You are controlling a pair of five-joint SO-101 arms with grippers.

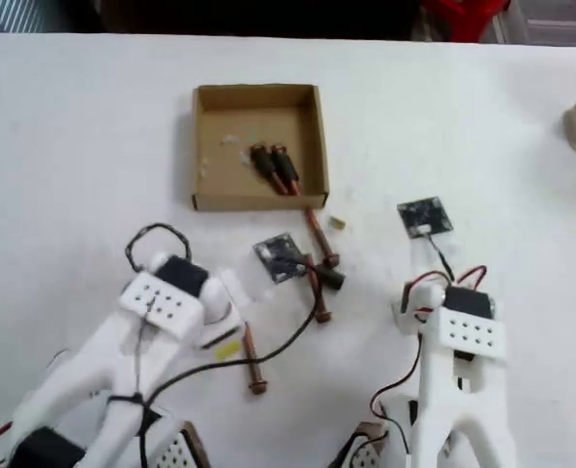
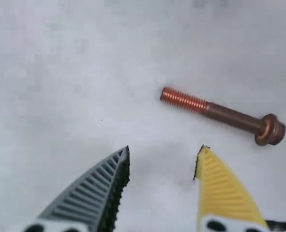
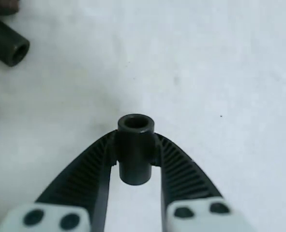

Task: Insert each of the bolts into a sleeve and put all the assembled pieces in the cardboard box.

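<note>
Copper-coloured threaded bolt (image 2: 222, 115) is lying flat toward the near edge of the white counter (image 1: 73, 117), just beyond the left jaws, which are gaping wide, probably lining up a grab. The right jaws are pinching a short black cylindrical sleeve (image 3: 134, 150), bore facing outward, seemingly to receive it. Two assembled pieces (image 1: 274, 168) are sitting in the shallow brown cardboard box (image 1: 214, 146); how fully seated is unclear.

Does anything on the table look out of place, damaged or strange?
One thing: a small pale scrap lies on the table just outside a corner of the cardboard box, next to a loose bolt. It is neither bolt nor sleeve; I cannot tell what it is. Nothing looks damaged.
</note>
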